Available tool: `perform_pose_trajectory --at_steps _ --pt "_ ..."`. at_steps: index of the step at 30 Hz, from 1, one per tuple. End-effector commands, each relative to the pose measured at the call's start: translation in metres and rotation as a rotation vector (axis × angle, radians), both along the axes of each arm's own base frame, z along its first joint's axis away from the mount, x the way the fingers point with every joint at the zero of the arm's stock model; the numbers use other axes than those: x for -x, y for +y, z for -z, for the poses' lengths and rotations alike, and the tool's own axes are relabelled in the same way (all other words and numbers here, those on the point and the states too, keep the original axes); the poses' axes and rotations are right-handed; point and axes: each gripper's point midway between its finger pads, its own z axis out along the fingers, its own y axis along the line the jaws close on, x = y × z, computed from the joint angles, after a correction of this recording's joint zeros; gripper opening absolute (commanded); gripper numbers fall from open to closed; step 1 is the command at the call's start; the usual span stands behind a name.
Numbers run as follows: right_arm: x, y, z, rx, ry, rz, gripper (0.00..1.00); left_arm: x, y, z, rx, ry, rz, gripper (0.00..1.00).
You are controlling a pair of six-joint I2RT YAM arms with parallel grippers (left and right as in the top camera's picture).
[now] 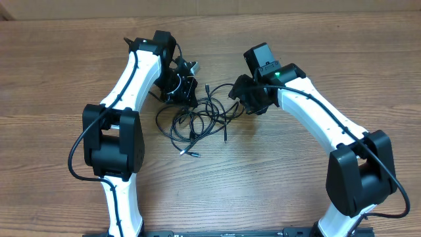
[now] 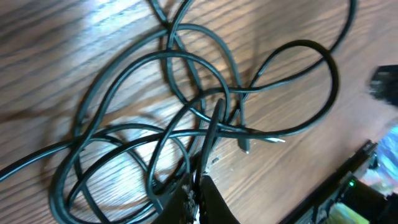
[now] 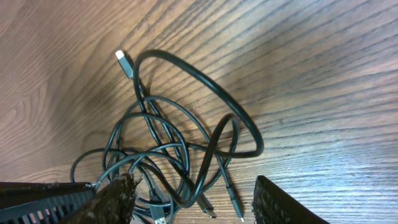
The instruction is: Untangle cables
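The cables lie as a loose tangle of thin black cords on the wooden table between the two arms. My left gripper is at the tangle's upper left edge. In the left wrist view it is shut on one black strand that rises from between its fingertips into the overlapping loops. My right gripper is at the tangle's upper right. In the right wrist view it stands open astride the cables, with a loop and two plug ends between its fingers and nothing gripped. A silver-tipped plug points away.
The wooden table stretches bare around the tangle. A silver-tipped plug end reaches toward the front. Both white arms curve in from the front corners, and their own thicker black leads run along them.
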Motion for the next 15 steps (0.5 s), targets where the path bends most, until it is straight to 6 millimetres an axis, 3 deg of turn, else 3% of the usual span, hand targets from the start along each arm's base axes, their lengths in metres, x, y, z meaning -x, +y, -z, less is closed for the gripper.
perform_pose_trajectory --at_steps 1,5,8,11,13,15 --pt "0.013 0.004 0.008 -0.022 0.044 0.039 0.59 -0.004 -0.01 -0.008 0.059 -0.024 0.026 0.04" --pt "0.017 0.016 0.021 -0.067 0.042 0.031 0.59 -0.003 -0.017 -0.014 0.121 -0.033 0.051 0.04" --pt "0.016 0.029 0.023 -0.118 0.013 0.003 0.52 0.001 -0.033 -0.034 0.285 -0.07 0.12 0.04" --pt "0.014 0.036 0.023 -0.14 -0.008 -0.011 0.34 -0.002 -0.036 -0.062 0.415 -0.109 0.142 0.04" --pt "0.015 0.036 0.023 -0.139 -0.007 -0.013 0.14 -0.007 -0.032 -0.088 0.477 -0.153 0.137 0.04" --pt "0.016 0.036 0.024 -0.137 -0.004 -0.014 0.04 -0.012 -0.026 -0.11 0.514 -0.199 0.127 0.04"
